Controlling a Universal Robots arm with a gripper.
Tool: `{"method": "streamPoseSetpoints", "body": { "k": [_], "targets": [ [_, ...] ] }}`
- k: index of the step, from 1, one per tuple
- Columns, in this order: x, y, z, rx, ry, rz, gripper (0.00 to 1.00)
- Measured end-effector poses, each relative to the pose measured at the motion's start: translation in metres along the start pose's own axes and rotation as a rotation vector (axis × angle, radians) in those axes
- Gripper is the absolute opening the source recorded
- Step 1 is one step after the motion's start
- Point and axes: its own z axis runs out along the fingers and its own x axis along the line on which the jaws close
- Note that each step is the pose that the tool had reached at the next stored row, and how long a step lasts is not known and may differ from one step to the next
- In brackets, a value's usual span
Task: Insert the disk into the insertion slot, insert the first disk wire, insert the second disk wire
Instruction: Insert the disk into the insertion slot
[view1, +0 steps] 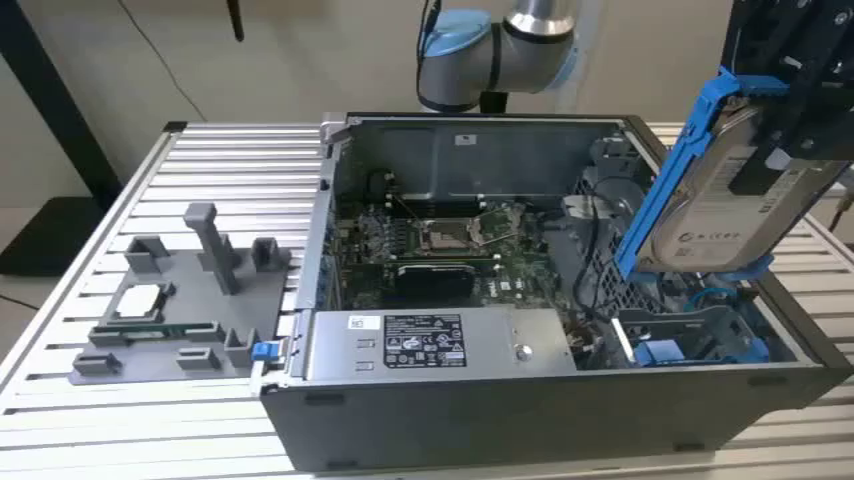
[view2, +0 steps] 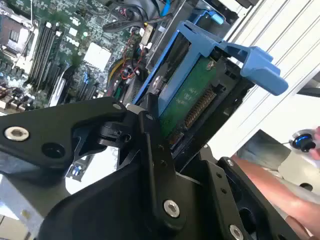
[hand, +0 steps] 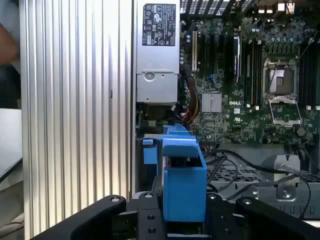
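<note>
In the exterior view my gripper (view1: 790, 120) is shut on the disk (view1: 731, 195), a silver-grey drive with a white label in a blue carrier frame. The disk hangs tilted, nearly on edge, over the right end of the open computer case (view1: 534, 400). Just below its lower end lies the insertion slot (view1: 694, 335), a grey cage bay with blue fittings; the disk is apart from it. In the second wrist view the disk (view2: 192, 100) shows its green board between my black fingers (view2: 152, 130). In the first wrist view the blue carrier (hand: 182, 175) stands above the gripper (hand: 184, 220).
The case sits on a slatted aluminium table (view1: 200, 150). Inside are the motherboard (view1: 441, 240), the silver power-supply box (view1: 427, 345) and loose cables (view1: 587, 290) beside the cage. A grey fixture plate (view1: 187, 300) with small parts lies at the exterior view's left. A person's hand (view2: 280, 190) is close by.
</note>
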Motion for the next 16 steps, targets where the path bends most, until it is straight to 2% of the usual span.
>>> {"method": "streamPoseSetpoints", "body": {
  "k": [12, 16],
  "targets": [
    [0.0001, 0.0, 0.0001, 0.0, 0.0, 0.0, 0.0],
    [0.0033, -0.0005, 0.0015, 0.0, 0.0, 0.0, 0.0]
  ]
}}
